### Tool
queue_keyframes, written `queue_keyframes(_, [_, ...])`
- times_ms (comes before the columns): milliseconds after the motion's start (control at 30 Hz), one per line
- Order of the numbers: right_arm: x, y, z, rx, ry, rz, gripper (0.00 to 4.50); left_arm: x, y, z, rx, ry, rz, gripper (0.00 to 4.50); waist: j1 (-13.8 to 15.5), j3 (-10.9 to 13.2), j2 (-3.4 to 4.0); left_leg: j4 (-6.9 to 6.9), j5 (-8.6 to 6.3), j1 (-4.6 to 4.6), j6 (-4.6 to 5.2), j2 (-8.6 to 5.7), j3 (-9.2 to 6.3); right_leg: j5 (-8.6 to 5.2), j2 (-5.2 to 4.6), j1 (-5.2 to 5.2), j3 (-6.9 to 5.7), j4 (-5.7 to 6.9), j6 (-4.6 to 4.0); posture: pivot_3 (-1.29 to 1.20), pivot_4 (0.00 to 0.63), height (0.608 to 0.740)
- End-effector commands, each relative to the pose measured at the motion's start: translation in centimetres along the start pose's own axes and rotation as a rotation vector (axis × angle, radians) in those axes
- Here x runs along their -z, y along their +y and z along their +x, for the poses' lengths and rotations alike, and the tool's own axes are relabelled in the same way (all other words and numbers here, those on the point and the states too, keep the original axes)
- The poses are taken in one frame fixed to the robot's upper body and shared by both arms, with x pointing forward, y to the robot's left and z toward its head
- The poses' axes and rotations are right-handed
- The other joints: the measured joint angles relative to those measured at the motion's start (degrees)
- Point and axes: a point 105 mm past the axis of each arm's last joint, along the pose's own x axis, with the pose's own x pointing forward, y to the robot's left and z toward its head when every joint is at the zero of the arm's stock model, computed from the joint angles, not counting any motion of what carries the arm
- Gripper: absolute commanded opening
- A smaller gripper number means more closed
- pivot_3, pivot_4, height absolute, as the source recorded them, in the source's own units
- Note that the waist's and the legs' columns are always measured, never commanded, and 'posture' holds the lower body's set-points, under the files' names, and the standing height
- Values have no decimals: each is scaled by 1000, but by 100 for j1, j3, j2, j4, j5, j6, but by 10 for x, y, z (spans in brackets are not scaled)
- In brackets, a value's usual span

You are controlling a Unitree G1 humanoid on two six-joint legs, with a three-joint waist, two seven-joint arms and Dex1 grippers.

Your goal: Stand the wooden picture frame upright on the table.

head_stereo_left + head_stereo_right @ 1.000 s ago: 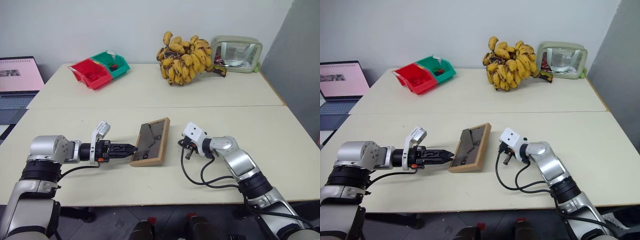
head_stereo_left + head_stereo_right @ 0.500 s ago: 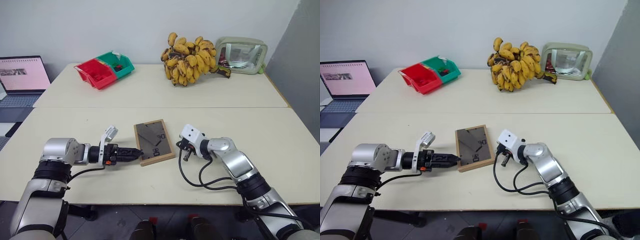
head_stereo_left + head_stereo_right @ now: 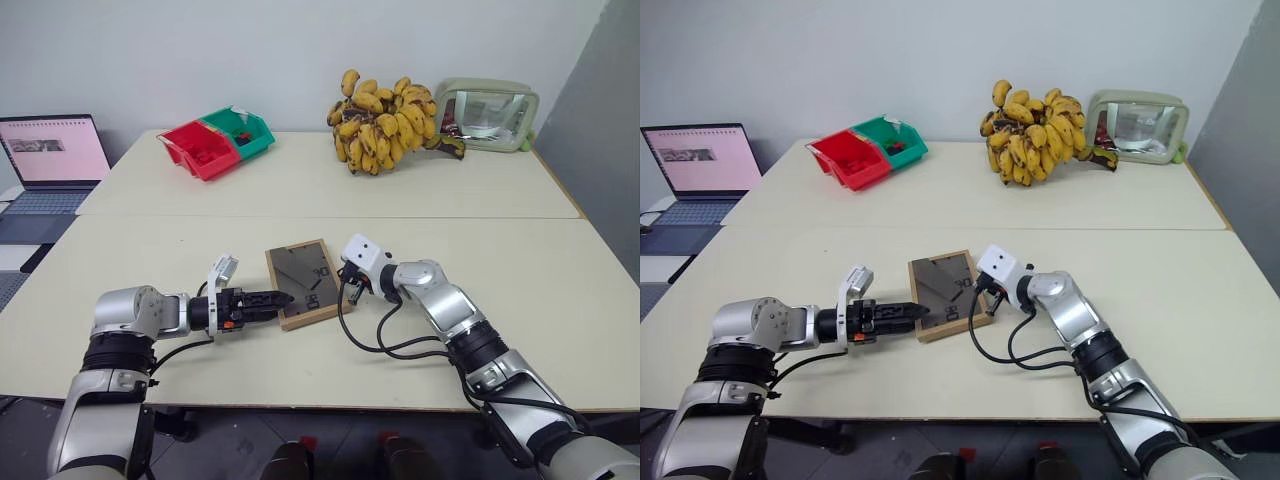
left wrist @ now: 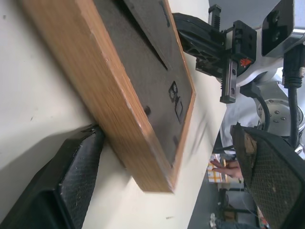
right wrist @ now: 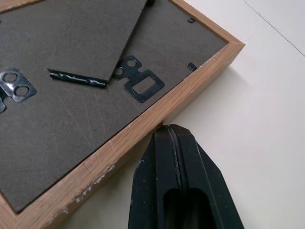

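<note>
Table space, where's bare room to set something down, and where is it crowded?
The table is bare from the right gripper to its right edge, and between the red and green bins and bananas. It is crowded at the wooden picture frame, flanked by the left gripper.

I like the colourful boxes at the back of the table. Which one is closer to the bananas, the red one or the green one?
The green bin. It sits on the banana bunch side of the red bin, which lies farther toward the laptop.
</note>
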Motion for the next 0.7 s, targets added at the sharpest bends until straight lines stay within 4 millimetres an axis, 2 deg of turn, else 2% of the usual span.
queue_keyframes(33, [-20,6,4,-25,-63,-42,0,27,26,16,-116,77,-74,4476,18,-5,6,0,0,7,0,-1,0,0,-2,8,1,-2,1,0,150,740])
queue_keyframes(167, [-16,10,3,-32,-55,-38,0,25,18,20,-79,63,-73,4476,22,-13,10,0,0,9,0,-1,0,-2,-2,10,2,-4,3,0,150,740])
queue_keyframes(333, [-6,11,-2,-29,-39,-28,0,24,22,16,-99,34,-69,4476,36,-15,9,-2,0,8,0,-2,1,-2,-6,10,2,-9,5,0,150,740])
queue_keyframes(367, [-4,11,-3,-28,-36,-27,0,24,25,16,-112,22,-67,4109,36,-15,9,-2,0,8,0,-2,1,-2,-6,10,2,-11,5,0,150,740])
queue_keyframes(467, [0,10,-5,-17,-27,-20,0,19,29,17,-138,-19,-66,3537,37,-15,9,-4,0,9,0,0,2,-2,-6,10,2,-12,5,0,150,740])
queue_keyframes(600, [2,5,-11,4,-25,5,0,15,24,20,-121,-39,-63,2678,38,-15,9,-5,0,9,0,1,1,-3,-6,10,1,-19,6,0,150,740])
queue_keyframes(700, [11,-12,-32,43,-4,-5,0,5,14,21,-98,-56,-45,2065,61,-15,8,-8,0,5,0,2,2,-2,-5,10,1,-27,6,0,150,740])
